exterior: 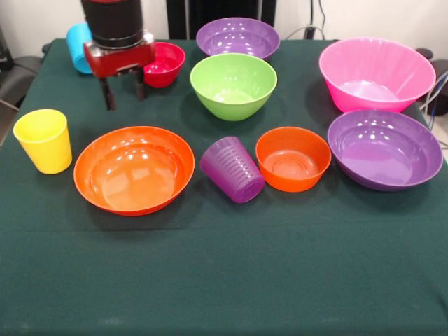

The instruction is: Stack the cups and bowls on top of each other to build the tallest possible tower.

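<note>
My gripper [124,92] hangs open and empty above the cloth at the back left, just left of the small red bowl [165,64]. The blue cup [80,47] stands upright behind it. The yellow cup [44,140] stands upright at the left. The wide orange bowl [134,169] sits in front of the gripper. The purple cup [232,169] lies tipped beside the small orange bowl [293,158]. The green bowl [233,85], one purple bowl [238,37] behind it, the pink bowl [376,73] and the other purple bowl [384,148] stand apart. No tower stands.
The table [224,280] is covered with a dark green cloth. Cables hang behind the far right edge, past the pink bowl.
</note>
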Controlling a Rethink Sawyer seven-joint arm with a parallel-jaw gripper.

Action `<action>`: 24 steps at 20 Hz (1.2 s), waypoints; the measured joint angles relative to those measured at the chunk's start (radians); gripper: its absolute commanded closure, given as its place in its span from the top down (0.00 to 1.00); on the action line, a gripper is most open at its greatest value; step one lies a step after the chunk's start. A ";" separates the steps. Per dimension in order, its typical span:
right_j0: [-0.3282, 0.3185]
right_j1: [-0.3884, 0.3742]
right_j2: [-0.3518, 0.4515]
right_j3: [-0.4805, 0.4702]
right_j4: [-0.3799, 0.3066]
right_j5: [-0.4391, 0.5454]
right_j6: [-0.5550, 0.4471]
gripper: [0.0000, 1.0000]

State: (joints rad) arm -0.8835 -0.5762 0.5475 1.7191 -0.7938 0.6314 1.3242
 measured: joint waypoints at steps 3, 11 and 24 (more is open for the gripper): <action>0.038 -0.032 0.000 0.001 0.025 0.006 0.000 1.00; 0.102 -0.054 0.000 -0.040 0.055 0.028 0.000 1.00; 0.201 0.042 -0.029 -0.278 0.087 0.085 0.000 1.00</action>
State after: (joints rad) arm -0.6825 -0.5338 0.5184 1.4410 -0.7071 0.7159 1.3242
